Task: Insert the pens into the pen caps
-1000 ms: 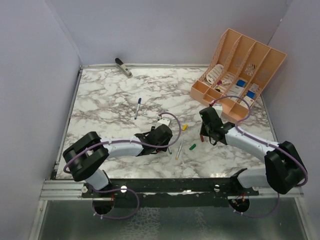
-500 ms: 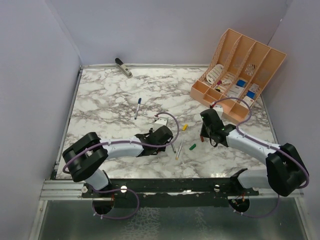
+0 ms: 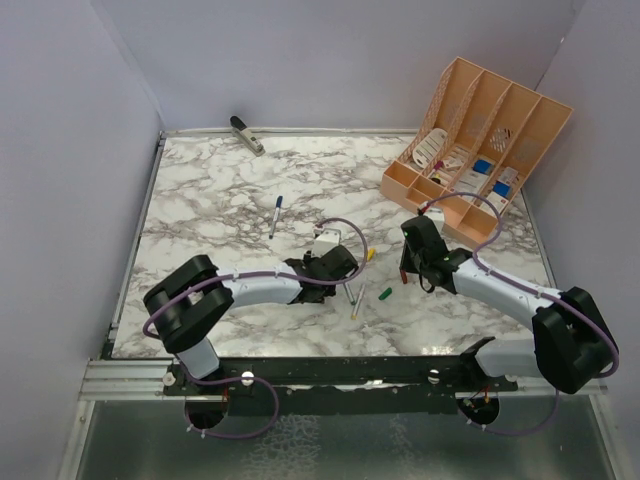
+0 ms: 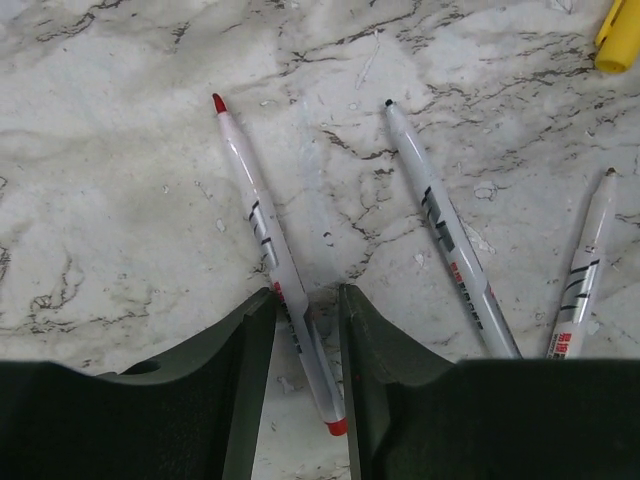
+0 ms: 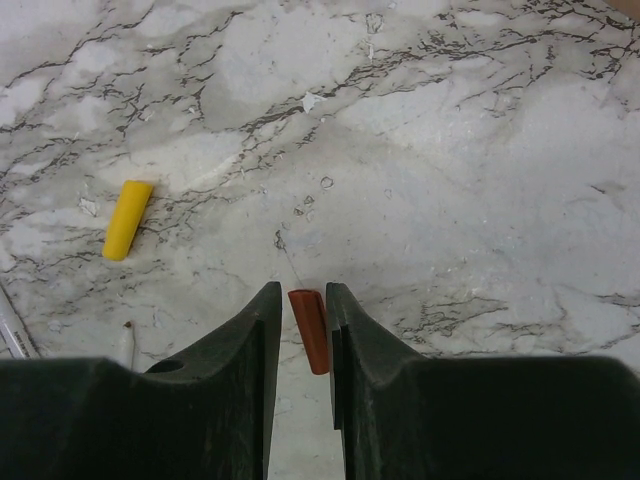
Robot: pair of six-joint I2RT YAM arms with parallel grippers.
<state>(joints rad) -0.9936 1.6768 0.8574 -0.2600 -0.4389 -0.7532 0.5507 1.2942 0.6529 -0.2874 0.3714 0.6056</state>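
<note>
Marble table (image 3: pixel 210 215): left gripper (image 4: pixel 305 335) part open over silvery red-tipped pen (image 4: pixel 262 235); right gripper (image 5: pixel 300 335) part open over stubby red cap (image 5: pixel 310 328), right of pen.

The right end effector (image 5: pixel 302 335) has its fingers (image 5: pixel 243 350) part open over a red cap (image 5: pixel 310 328) lying on the marble worktop (image 5: pixel 480 200). A yellow cap (image 5: pixel 128 219) lies well to its left, near two pen tips (image 5: pixel 128 327).

Overhead view; wrist cameras close, sharing yellow cap (image 4: pixel 619 37).
</note>
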